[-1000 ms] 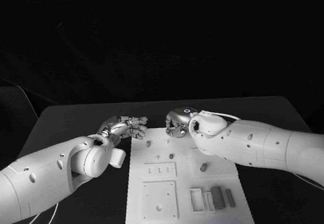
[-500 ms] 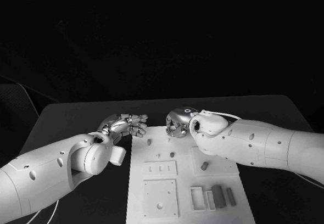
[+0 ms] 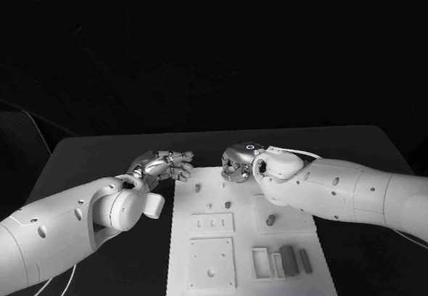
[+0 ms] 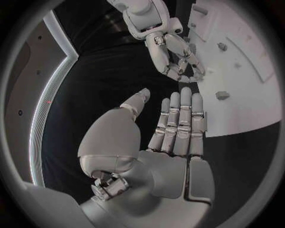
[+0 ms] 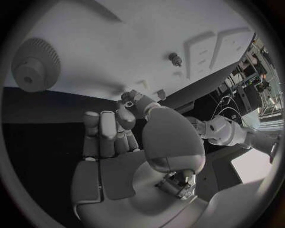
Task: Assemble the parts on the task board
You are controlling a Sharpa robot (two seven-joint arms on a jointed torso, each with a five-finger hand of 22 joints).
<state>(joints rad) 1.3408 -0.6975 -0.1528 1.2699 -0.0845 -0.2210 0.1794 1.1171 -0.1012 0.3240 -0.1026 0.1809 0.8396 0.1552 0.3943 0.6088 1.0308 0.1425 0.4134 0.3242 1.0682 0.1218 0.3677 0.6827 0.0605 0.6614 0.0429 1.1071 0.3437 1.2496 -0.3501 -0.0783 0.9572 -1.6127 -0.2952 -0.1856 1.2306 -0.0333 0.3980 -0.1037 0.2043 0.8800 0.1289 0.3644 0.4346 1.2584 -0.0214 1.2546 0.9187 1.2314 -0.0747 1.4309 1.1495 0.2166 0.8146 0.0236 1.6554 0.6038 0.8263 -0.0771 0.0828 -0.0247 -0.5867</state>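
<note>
The white task board lies lengthwise in the middle of the table. My left hand hovers just off the board's far left corner; in the left wrist view this hand is flat, fingers straight and nothing in it. My right hand is over the board's far edge, and its fingers are curled in with their tips near the board's rim. I see nothing between them. A grey gear lies on the board under my right wrist.
A small peg stands near the far left of the board, and another part lies at mid-board. Grey blocks and a white frame sit at the near right. Black table surrounds the board.
My left hand has drawn back a little from the board's far left corner. My right hand has barely shifted. The parts on the board have not moved.
</note>
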